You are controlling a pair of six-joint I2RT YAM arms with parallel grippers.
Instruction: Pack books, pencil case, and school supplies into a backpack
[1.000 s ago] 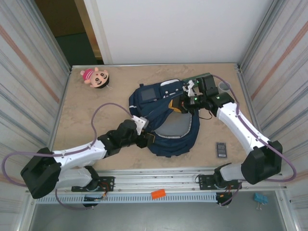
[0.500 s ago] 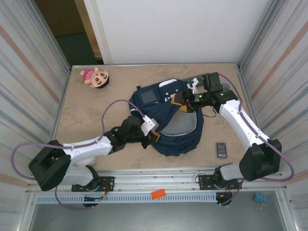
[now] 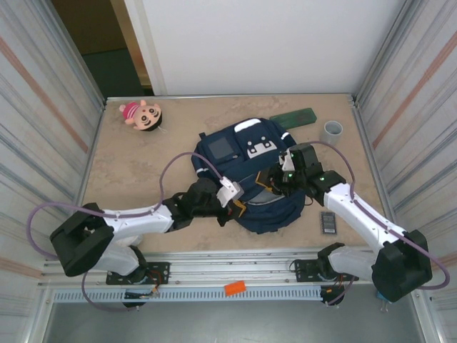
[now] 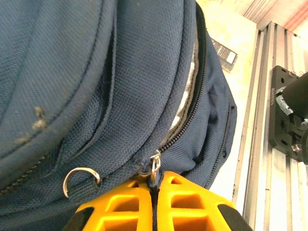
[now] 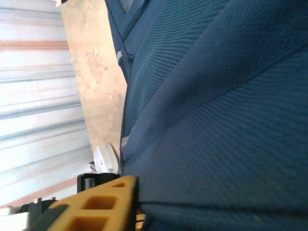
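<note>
One zip pull (image 4: 155, 166) sits pinched between the left gripper's (image 4: 153, 185) closed tips, while backpack (image 5: 216, 120) fabric presses against the right gripper (image 3: 277, 182), which is slightly open.

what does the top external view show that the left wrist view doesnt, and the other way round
Top external: the pink plush doll, the green pencil case and the grey cup, all on the far part of the table.
Left wrist: a close-up of the left pincer shut on a zipper pull, a metal ring beside it, and the zip partly open on pale lining.
Both: the navy backpack and the small dark device lying beside it.
</note>
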